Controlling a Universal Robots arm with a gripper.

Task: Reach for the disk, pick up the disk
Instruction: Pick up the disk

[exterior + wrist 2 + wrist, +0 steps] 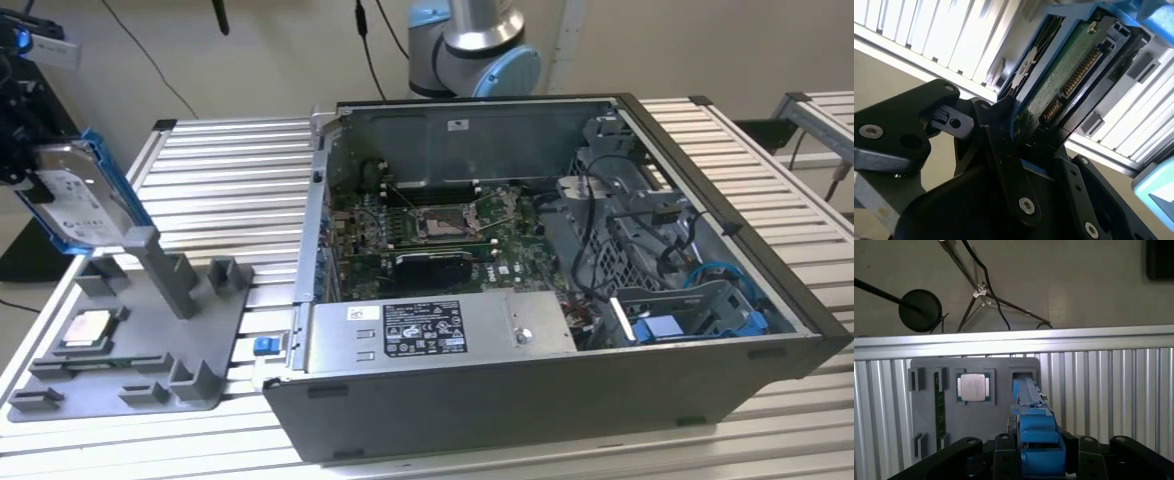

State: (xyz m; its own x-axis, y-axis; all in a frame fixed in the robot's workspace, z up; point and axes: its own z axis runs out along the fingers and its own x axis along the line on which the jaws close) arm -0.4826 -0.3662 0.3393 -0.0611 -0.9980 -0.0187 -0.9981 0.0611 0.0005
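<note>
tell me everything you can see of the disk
The flat rectangular silver metal disk, with bright blue plastic rails and a white printed label, is held on edge, tilted, above the grey plastic fixture at the exterior view's left. The second wrist view shows its green circuit-board underside and connector pins. The black tool is clamped on it.

Fixture post [171, 275] close under disk [78, 203] (held tilted); computer case [534, 400] well apart, open room over slatted table [227, 180] between.

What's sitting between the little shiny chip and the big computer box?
In the exterior view, the gray tray's upright posts stand between the processor chip and the computer case, and a small blue part sits beside the case.
</note>
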